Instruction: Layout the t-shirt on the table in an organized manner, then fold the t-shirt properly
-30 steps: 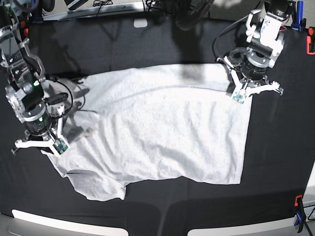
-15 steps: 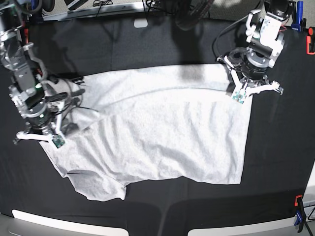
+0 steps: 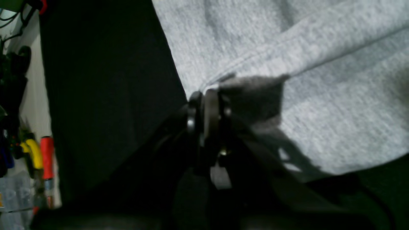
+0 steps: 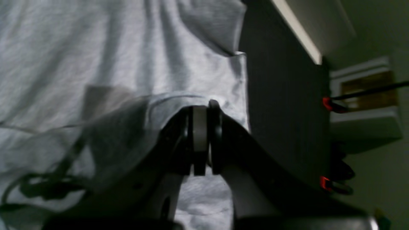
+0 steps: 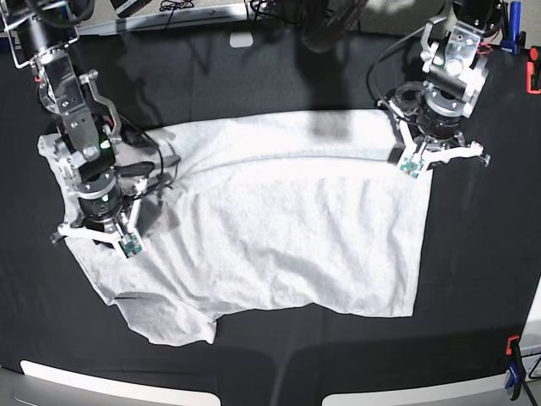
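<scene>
The t-shirt lies spread across the middle of the table, its plain pale side up. Its near edge runs roughly straight, with a sleeve flap hanging toward the near left corner. Soft wrinkles cross the left half.

At the left edge of the cloth, the right gripper stands over the fabric with its jaws pressed together, pinching a fold of the t-shirt between them; the black table shows just beside the hem.

Farther back, at the far right corner of the shirt, the left gripper is likewise clamped tight on the t-shirt, nipping the corner where a stitched hem runs into the jaws. A red clamp sits on the far right edge of the table.
</scene>
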Tool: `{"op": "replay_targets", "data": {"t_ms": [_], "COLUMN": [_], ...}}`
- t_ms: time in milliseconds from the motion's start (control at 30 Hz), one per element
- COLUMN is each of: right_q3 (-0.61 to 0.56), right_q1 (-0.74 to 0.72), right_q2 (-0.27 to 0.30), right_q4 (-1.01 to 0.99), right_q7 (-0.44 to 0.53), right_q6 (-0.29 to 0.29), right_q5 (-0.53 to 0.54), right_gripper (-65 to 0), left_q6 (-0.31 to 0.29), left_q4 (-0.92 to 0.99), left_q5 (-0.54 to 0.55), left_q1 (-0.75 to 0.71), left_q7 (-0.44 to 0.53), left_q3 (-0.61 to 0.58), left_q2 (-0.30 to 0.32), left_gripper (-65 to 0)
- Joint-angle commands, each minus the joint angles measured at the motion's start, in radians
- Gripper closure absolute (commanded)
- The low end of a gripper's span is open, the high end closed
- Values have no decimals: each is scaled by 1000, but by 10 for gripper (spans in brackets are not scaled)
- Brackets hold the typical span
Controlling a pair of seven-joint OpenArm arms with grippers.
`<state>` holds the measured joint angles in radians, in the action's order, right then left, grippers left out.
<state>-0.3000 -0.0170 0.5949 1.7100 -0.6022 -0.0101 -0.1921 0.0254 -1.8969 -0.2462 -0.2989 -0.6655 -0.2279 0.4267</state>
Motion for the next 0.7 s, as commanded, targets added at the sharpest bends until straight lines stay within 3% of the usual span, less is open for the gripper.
{"op": "replay_targets", "data": {"t_ms": [0, 67, 167, 233, 667], "right_q3": [12, 12, 12, 12, 12], "right_q1": [-25, -34, -66, -87, -110], "right_q2": [14, 14, 14, 14, 12], "right_q4": [13, 13, 13, 13, 13], "right_q7": [18, 10, -21, -23, -36], "right_q6": [27, 45, 63, 63, 63], "right_q5": [-30, -61, -65, -37, -10], "right_gripper": [0, -4, -202, -276, -287], "left_q6": [11, 11, 12, 12, 11], "left_q4": [-14, -14, -14, -14, -14], "left_q5": [-8, -6, -6, -6, -7], "left_q1": [8, 8, 8, 8, 8], "left_q7": [15, 14, 14, 11, 16], "left_q3": [5, 5, 5, 5, 5], "left_q2": [6, 6, 6, 6, 6], "left_gripper": [0, 0, 0, 0, 0]}}
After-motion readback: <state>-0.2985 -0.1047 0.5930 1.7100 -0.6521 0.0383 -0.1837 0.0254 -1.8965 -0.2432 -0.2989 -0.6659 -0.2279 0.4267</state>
